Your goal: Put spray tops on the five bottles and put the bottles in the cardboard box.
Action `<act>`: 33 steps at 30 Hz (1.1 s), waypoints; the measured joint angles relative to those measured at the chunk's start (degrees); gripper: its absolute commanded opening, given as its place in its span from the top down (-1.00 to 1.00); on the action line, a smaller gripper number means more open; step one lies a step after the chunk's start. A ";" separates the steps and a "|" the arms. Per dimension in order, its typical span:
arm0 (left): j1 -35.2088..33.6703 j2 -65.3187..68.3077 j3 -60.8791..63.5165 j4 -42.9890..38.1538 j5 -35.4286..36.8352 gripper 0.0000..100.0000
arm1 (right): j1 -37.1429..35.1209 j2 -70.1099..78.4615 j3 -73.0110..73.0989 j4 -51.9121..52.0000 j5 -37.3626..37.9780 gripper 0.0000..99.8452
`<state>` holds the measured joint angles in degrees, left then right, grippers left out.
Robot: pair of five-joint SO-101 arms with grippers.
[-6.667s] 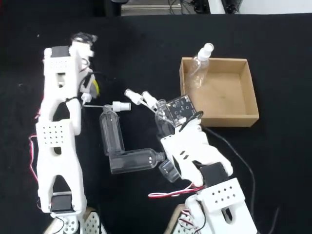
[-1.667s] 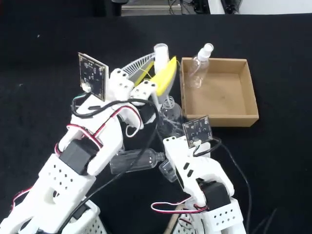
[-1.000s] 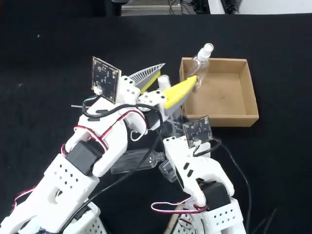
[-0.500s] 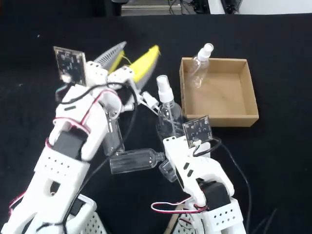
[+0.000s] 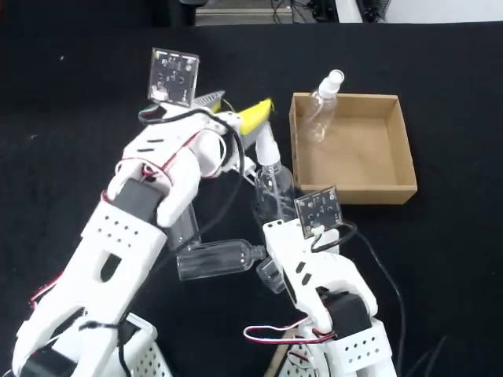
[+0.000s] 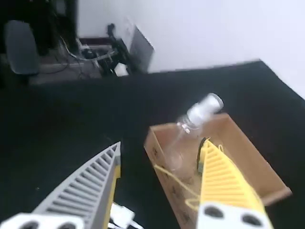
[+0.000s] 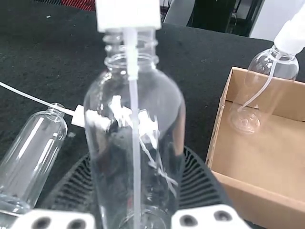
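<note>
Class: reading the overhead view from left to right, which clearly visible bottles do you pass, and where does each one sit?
lying bottle → upright bottle in the right gripper → leaning bottle in the corner of the cardboard box

Left arm forward, left fingers apart; right fingers tight around bottle.

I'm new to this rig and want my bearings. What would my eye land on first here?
A clear bottle with a spray top, upright mid-table in the right hand. The left hand, yellow and grey fingers apart, hangs beside its top. A capped bottle leans in the far-left corner of the cardboard box.
</note>
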<state>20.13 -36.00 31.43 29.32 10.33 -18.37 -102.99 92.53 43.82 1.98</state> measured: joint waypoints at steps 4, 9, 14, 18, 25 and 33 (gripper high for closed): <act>1.49 -3.60 0.00 2.02 -0.09 0.49 | 0.00 0.00 0.00 0.00 0.00 0.98; 1.67 -6.33 0.00 2.46 -0.09 0.49 | 0.00 0.00 0.00 0.00 0.00 0.98; 1.67 -6.68 0.00 2.20 -0.53 0.49 | 0.00 0.00 0.00 0.00 0.00 0.98; -0.70 -6.68 0.00 0.62 -4.48 0.49 | 0.00 0.00 0.00 0.00 0.00 0.98; -1.85 0.53 0.79 -0.09 -8.53 0.49 | 0.00 0.00 0.00 0.00 0.00 0.98; 1.67 1.05 0.88 0.79 -8.79 0.49 | 0.26 0.00 -0.09 0.00 -0.18 0.98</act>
<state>21.80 -34.95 32.31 30.11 1.54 -18.11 -102.99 92.44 43.82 1.80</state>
